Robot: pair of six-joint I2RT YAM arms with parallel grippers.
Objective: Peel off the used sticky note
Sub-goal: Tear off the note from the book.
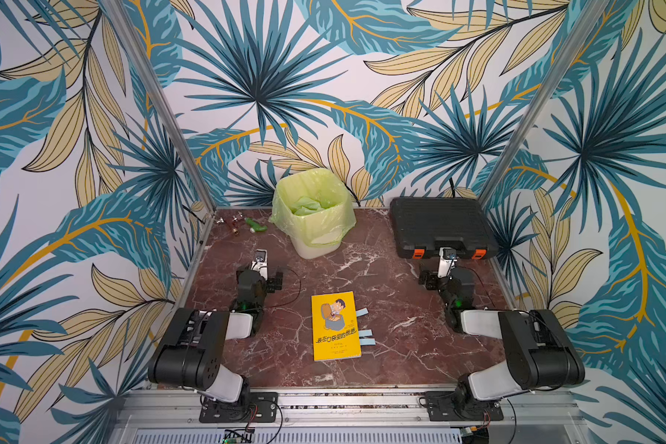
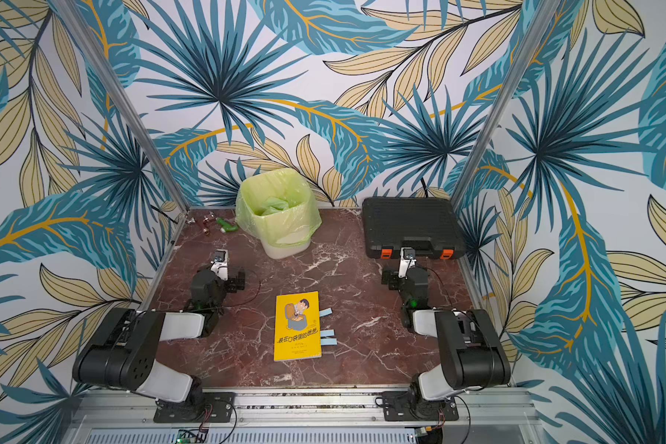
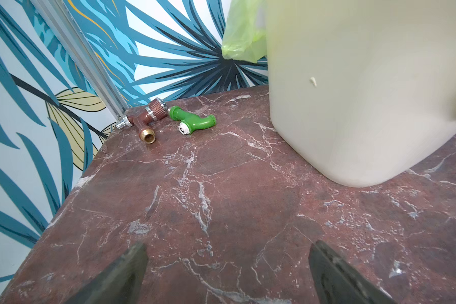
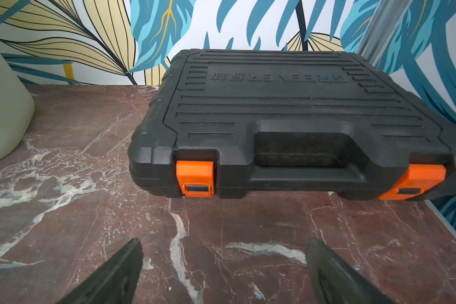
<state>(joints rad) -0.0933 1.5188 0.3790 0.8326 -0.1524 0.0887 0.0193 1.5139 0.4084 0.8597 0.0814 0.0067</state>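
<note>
A yellow book (image 1: 336,326) (image 2: 297,326) lies closed on the red marble table, between the two arms. Three light blue sticky notes poke out of its right edge: one higher up (image 1: 361,313) (image 2: 327,313) and two close together lower down (image 1: 367,336) (image 2: 328,336). My left gripper (image 3: 227,263) (image 1: 263,271) rests low over the table behind and left of the book. It is open, with only bare marble between its fingers. My right gripper (image 4: 224,260) (image 1: 445,269) sits behind and right of the book, also open and empty. Neither wrist view shows the book.
A white bin (image 1: 316,246) (image 3: 353,92) lined with a green bag stands at the back centre. A black toolbox (image 1: 439,223) (image 4: 287,118) with orange latches lies at the back right, just ahead of my right gripper. A brown tap (image 3: 145,121) and a green tap (image 3: 192,122) lie in the back left corner.
</note>
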